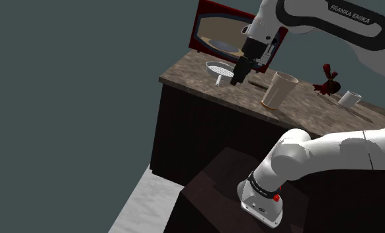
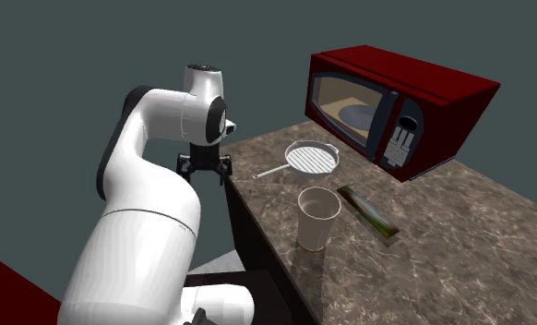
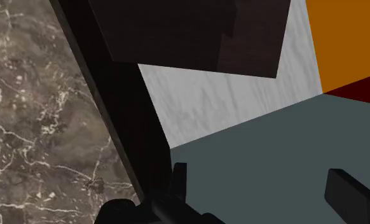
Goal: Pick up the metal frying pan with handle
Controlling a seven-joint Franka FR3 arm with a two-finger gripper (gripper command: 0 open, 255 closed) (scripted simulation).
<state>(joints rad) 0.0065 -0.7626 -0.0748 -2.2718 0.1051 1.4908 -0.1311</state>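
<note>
**Gripper open at the counter's edge, pan on the stone**

My gripper (image 3: 257, 173) has its two fingers standing well apart and holds nothing. It hangs just outside the edge of the brown stone counter (image 2: 460, 258), above the pale floor (image 3: 203, 102) and near my dark stand (image 3: 184, 32).

The frying pan (image 2: 311, 159) lies flat on the counter close to that edge, in front of the red microwave (image 2: 396, 102). Its long handle points toward the edge on my side.

The wrist view gives the counter's edge running close by one finger. The second exterior view gives a tall cup (image 2: 317, 217) and a flat green tray (image 2: 370, 214), both apart from the pan with bare stone between. The shoulder view adds a small white mug (image 1: 349, 99) farther along the counter. The walls are plain grey-blue.
</note>
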